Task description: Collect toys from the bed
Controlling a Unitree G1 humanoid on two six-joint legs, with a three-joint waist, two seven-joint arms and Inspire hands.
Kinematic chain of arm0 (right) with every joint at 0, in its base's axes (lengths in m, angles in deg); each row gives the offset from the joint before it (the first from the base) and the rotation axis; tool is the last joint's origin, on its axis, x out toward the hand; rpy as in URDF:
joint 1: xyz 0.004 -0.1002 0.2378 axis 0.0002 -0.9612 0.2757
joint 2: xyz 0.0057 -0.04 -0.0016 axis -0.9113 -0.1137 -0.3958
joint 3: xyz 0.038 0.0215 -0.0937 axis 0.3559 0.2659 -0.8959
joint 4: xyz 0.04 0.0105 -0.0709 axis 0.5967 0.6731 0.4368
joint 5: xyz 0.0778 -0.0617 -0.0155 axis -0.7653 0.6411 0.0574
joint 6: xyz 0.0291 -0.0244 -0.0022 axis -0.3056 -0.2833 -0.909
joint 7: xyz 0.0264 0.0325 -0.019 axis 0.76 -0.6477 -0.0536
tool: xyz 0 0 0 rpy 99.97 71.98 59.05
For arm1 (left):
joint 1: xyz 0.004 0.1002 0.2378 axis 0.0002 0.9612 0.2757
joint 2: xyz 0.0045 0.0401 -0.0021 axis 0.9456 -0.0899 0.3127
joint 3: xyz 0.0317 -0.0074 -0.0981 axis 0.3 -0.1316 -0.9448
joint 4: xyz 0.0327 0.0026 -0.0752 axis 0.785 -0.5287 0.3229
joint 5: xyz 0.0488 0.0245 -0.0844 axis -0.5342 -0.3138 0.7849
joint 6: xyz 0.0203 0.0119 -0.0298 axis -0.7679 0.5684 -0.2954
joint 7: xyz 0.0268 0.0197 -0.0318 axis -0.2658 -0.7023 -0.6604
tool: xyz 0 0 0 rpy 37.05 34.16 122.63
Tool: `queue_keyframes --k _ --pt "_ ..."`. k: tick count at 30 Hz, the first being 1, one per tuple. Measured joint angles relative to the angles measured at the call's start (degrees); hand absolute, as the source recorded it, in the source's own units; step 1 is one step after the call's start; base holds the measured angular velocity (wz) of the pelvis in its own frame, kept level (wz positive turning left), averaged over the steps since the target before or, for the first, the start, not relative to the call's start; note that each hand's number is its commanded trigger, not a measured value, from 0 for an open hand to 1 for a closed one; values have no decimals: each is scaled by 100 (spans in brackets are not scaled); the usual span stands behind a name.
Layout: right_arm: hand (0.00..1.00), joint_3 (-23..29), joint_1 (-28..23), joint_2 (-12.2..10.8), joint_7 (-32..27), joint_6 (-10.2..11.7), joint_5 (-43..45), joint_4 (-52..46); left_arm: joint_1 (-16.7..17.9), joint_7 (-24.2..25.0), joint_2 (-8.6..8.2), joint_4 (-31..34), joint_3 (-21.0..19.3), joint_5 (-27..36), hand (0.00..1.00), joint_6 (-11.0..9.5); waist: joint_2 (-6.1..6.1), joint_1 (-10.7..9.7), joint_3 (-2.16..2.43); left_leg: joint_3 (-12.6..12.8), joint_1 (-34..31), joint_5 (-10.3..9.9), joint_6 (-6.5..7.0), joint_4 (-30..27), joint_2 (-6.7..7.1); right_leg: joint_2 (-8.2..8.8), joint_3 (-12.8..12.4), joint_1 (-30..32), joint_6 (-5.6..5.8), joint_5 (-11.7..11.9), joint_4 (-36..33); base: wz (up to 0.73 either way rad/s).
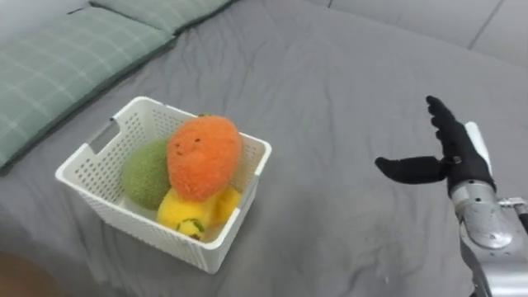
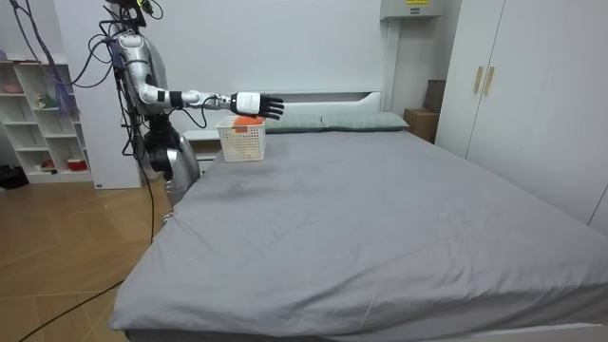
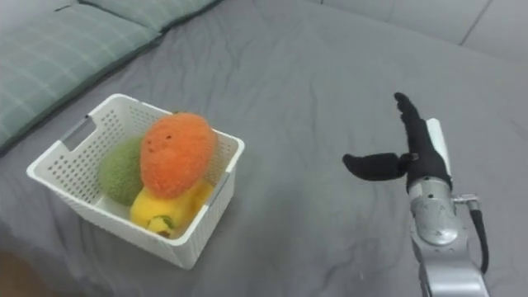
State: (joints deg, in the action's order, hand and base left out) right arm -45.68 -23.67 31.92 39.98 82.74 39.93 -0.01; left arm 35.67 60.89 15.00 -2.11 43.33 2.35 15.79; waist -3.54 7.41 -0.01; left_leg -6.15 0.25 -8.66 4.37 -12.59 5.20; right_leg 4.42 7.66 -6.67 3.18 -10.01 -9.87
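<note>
Standing at the bed's head-end corner, the robot held its right hand wide open, right of the white basket, where the orange toy stood upright atop a green toy and a yellow toy.

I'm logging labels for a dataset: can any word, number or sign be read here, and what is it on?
No text can be read.
White basket and the plush toys in it: no print visible.
Yellow patch on the white box high on the wall, room view: too small to read.
</note>
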Motion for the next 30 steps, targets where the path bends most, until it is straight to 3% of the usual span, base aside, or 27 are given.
queue_keyframes --k 4,6,9,11,20,24,30 --pt "0 240 -318 -21 -260 130 -144 13 -67 -21 5 156 15 236 0 -69 -1 -375 5 173 96 -77 -19 45 -78 -46 -138 -16 -9 8 6 -28" --pt "0 379 -475 -21 -325 167 -234 124 -76 -21 -11 280 17 256 0 -86 -2 -466 8 270 105 -95 -23 44 -107 -62 -213 5 -10 8 9 -20" --pt "0 546 -644 -25 -349 211 -371 749 -94 -21 2 367 14 337 0 -101 -8 -591 17 390 165 -137 -27 50 -149 -90 -288 -1 -17 13 7 -25" --pt "0 593 -675 -26 -348 211 -345 1798 -109 -17 4 361 71 367 0 -101 -24 -698 43 445 257 -147 -26 113 -163 -97 -280 -32 -19 14 7 -15" --pt "0 563 -1054 -301 -318 184 -254 5281 -76 -22 -13 38 415 771 0 -192 66 -762 23 641 360 -288 -35 107 -245 -146 -289 -56 -27 17 20 -16" --pt "0 560 -1278 -365 -48 102 -215 6127 -72 60 -13 -255 405 712 0 -178 142 -737 16 710 469 -314 -41 131 -265 -161 -329 -120 -31 13 22 -10" --pt "0 158 -1438 -605 739 -399 -43 6732 -13 97 -22 -325 413 504 0 136 134 -723 -9 730 545 -417 -74 57 -265 -147 -300 -164 -70 -47 29 -4"
